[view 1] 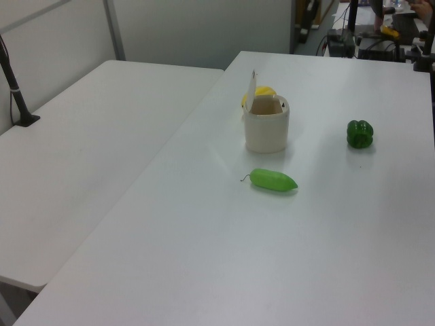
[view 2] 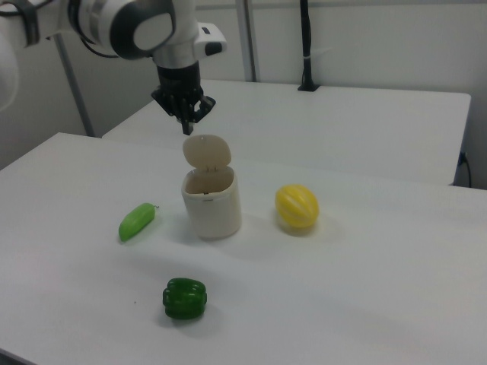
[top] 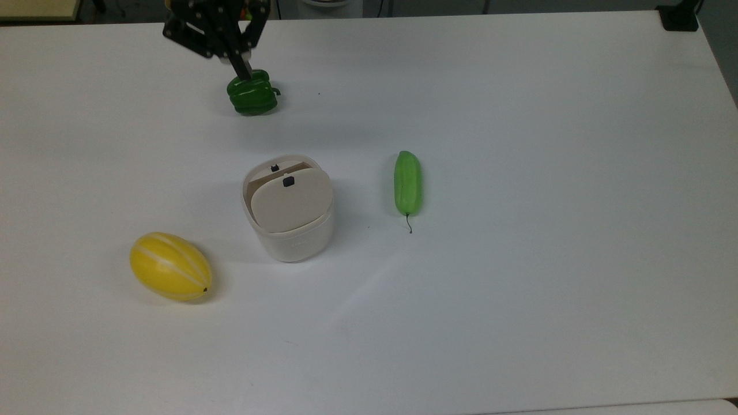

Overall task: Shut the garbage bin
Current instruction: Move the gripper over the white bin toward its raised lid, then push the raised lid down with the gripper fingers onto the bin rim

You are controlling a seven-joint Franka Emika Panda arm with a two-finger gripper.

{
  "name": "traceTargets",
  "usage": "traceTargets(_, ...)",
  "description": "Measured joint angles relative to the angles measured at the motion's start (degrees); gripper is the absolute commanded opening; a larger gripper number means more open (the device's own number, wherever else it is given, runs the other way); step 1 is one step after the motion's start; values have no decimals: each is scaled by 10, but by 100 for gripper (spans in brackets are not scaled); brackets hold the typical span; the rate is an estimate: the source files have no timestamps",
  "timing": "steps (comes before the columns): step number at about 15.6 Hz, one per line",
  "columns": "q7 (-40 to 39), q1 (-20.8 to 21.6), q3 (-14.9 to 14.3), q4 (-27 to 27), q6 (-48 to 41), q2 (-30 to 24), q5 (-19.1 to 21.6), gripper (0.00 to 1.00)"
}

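White table (top: 519, 288), bin as landmark. Arm (view 2: 129, 26) raised high above the bin, gripper (view 2: 186, 125) pointing down, fingers together. Bin (top: 291, 230) mid-table, lid (view 2: 207, 150) up, open. Melon (top: 170, 266) beside the bin at the top view's lower left; cucumber (top: 407, 183) on its right; pepper (top: 252, 94) farther up.

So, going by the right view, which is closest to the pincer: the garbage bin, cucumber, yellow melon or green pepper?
Judged from the pincer as the right view shows it:
1. Garbage bin, just below it, lid raised.
2. Cucumber on the right view's left and yellow melon on its right: too close to call.
3. Green pepper, at the front of the table.
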Motion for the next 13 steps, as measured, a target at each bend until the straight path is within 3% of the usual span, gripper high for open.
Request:
traceTargets(7, -3, 38, 0, 29, 59, 93, 7, 0)
traceTargets(13, -9, 48, -2, 39, 73, 117, 7, 0)
